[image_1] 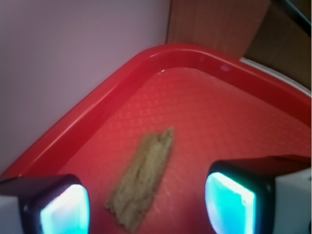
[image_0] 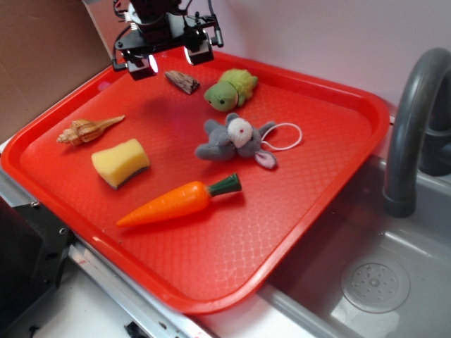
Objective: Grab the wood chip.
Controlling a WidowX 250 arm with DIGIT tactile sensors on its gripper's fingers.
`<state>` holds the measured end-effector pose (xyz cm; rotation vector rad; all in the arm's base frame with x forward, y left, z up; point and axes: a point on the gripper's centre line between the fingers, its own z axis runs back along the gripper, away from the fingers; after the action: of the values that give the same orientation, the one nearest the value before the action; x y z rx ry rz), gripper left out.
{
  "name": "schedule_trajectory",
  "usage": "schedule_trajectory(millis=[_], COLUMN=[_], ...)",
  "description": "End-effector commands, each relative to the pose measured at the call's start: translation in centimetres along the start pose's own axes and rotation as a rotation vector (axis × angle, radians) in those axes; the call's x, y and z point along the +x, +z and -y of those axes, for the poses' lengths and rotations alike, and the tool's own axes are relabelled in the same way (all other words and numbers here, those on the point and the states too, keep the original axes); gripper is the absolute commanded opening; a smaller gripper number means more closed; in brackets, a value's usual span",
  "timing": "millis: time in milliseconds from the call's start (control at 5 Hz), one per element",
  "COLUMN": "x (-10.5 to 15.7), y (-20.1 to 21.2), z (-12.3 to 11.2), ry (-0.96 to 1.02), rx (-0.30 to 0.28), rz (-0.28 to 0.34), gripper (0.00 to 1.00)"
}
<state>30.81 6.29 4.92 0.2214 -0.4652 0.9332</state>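
Wood chip (image_1: 142, 181) lies flat below the spread-open gripper (image_1: 146, 207) pads, near the tray (image_1: 87, 105) rim, so closing high could slip off it.

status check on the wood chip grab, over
Gripper open, jaws above the wood chip, not closed on it. Chip flat on the red tray near the back corner. Green turtle beside it, nothing between the jaws yet.

No readable text, labels or numbers anywhere.
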Motion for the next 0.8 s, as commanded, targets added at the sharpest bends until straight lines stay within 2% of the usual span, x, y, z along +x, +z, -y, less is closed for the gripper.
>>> schedule_trajectory(millis=[0,200,400,600], x=[2.6,2.0,1.7,1.5], y=[-2.1,-3.4,-4.2,-2.9], z=[-1.0,-0.3,-0.4,-0.8], ry=[-0.006,-0.03,-0.055,-0.115], rx=[-0.04,-0.045,-0.049,-0.022], rz=[-0.022,-0.086,-0.168,-0.174], gripper=[1.0,1.0,0.0,0.0])
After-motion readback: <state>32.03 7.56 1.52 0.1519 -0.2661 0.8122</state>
